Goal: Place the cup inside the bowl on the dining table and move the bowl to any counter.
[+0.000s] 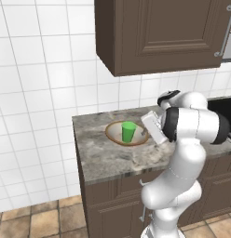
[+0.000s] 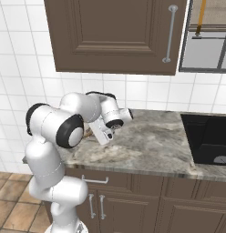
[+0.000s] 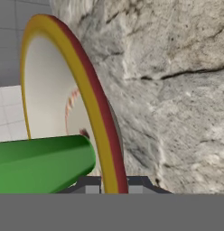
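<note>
The bowl [image 1: 109,133], cream inside with a brown rim, is at the counter [image 1: 108,160] by the tiled wall. I cannot tell whether it rests on the marble or hangs just above it. The green cup [image 1: 128,131] stands upright inside the bowl. My gripper [image 1: 146,134] is at the bowl's right side, shut on the rim. In the hand view the bowl's rim [image 3: 89,94] runs down between the fingertips of my gripper [image 3: 114,185], and the cup [image 3: 41,164] lies across the lower left. A sliver of the bowl [image 2: 87,133] peeks from behind the arm. The dining table is out of view.
A dark brown wall cabinet [image 1: 159,32] hangs above the counter, over the arm. A black sunken unit [image 2: 208,136] is set into the counter to the right. The counter ends at its left edge [image 1: 76,139], with tiled floor below. Bare marble [image 2: 151,141] lies between bowl and black unit.
</note>
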Tool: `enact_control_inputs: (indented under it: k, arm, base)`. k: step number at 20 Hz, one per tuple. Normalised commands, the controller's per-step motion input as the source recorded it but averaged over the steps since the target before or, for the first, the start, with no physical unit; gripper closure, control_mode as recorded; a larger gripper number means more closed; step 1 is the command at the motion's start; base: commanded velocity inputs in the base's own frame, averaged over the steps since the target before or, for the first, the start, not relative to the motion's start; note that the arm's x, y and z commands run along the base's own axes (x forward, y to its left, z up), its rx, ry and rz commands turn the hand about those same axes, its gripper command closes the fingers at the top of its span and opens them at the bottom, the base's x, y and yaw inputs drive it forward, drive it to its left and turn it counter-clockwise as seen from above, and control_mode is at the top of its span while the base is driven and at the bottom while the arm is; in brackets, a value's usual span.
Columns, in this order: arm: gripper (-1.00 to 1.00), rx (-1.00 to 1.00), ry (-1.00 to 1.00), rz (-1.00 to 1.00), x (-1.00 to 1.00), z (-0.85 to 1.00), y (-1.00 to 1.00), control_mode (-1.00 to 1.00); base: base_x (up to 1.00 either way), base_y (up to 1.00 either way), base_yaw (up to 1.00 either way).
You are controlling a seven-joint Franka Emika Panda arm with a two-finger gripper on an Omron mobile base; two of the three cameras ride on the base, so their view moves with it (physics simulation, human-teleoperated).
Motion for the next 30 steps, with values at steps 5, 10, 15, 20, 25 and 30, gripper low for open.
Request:
enact_control_inputs:
  k: [5,10,15,20,25,30]
  arm:
    - [1.0,-0.01,0.0,0.0,0.23,-0.07,0.0,-1.0]
    - [1.0,-0.02,0.0,0.0,0.16,-0.05,0.0,-1.0]
    - [1.0,-0.05,0.0,0.0,0.06,-0.07,0.0,-1.0]
    - [1.0,-0.05,0.0,0.0,0.0,-0.06,0.0,-1.0]
    - [1.0,-0.02,0.0,0.0,0.04,-0.01,0.0,-1.0]
    - [1.0,-0.01,0.0,0.0,0.14,-0.08,0.0,-1.0]
  base:
    - [0.0,0.0,0.0]
    - [0.0,0.0,0.0]
    - [0.0,0.0,0.0]
    - [0.0,0.0,0.0]
    - [0.0,0.0,0.0]
    - [0.0,0.0,0.0]
